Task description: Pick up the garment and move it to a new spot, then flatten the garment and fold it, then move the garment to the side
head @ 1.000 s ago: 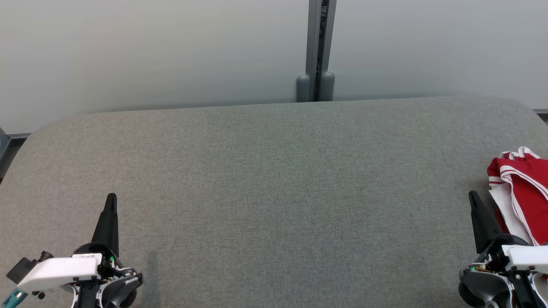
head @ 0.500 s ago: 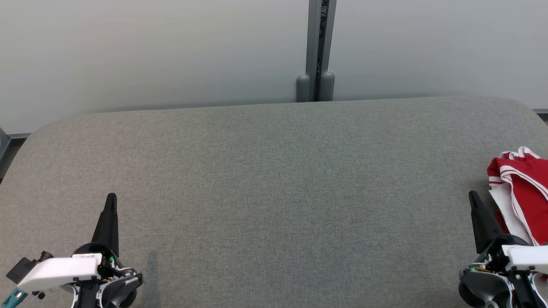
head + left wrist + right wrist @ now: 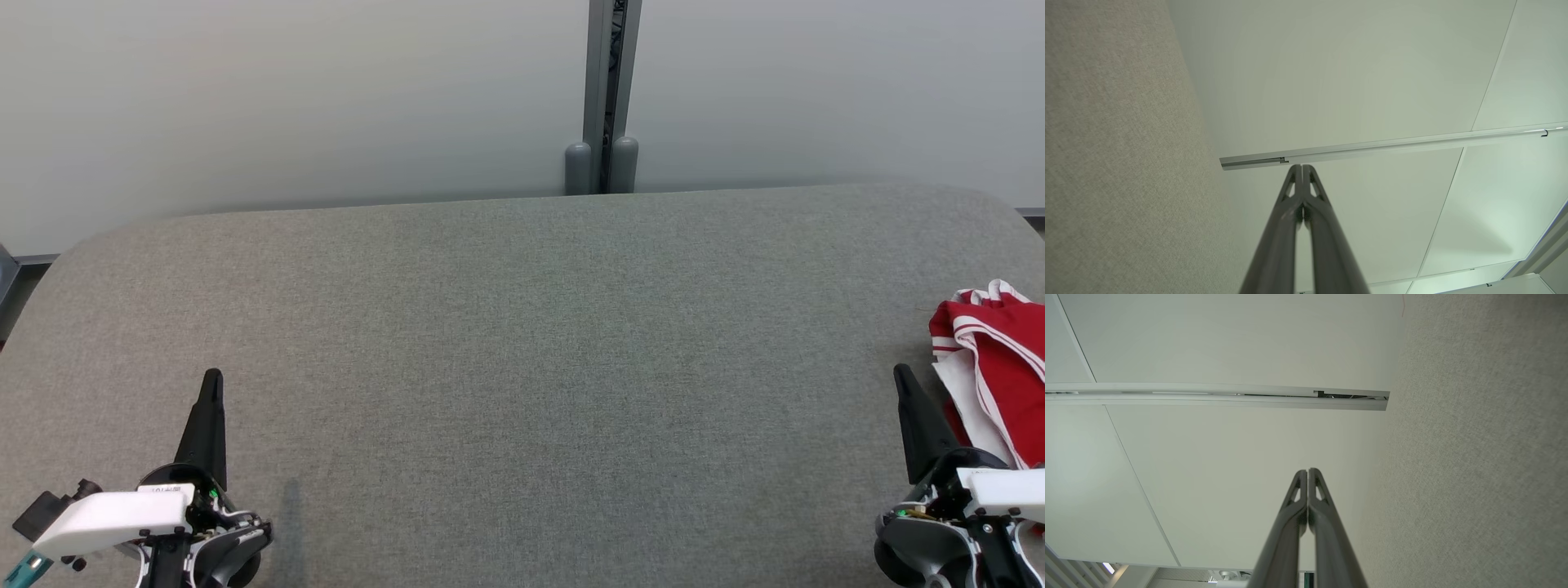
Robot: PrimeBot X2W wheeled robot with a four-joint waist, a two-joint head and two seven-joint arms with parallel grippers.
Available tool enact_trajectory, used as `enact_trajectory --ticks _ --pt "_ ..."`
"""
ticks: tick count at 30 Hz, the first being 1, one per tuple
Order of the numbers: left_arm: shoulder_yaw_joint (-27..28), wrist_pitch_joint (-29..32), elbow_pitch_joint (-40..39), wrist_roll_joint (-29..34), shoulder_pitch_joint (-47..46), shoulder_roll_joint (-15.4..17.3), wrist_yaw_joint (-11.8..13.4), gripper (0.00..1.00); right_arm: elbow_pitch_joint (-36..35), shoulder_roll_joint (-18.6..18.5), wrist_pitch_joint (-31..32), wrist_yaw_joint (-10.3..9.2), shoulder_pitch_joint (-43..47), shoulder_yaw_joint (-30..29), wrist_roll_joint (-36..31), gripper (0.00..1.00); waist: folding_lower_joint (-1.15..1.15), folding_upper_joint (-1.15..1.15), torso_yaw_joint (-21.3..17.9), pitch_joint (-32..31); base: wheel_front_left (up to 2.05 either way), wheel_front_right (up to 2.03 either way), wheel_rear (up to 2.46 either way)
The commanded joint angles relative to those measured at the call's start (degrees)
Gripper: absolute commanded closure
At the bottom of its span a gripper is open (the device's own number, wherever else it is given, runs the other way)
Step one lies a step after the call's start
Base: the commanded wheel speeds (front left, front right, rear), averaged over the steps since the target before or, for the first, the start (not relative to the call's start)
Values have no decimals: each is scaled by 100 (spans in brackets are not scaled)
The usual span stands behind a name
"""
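Dark-fingered right gripper (image 3: 901,373) sits just left of the crumpled red, white-striped fabric garment (image 3: 1016,359); left gripper's (image 3: 211,376) way further left of it. Both pinched closed, empty. Garment's cropped, probably running near-to-far.

The right hand (image 3: 1308,470) has its two dark fingers pressed together, holding nothing. The grey bench (image 3: 1478,465) is on the right side. A pale wall (image 3: 1229,339) with a metal strip (image 3: 1208,396) across it is on the left.
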Motion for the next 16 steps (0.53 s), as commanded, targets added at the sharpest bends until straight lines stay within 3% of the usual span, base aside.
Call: enact_trajectory --ticks 1,16 --pt "21 18 -17 -6 -78 28 -24 100 -19 -53 19 2 48 -4 15 100 0 0 0 0 0 0 0" --pt "20 18 -17 -6 -78 28 -24 100 -19 -53 19 2 48 -4 15 100 0 0 0 0 0 0 0"
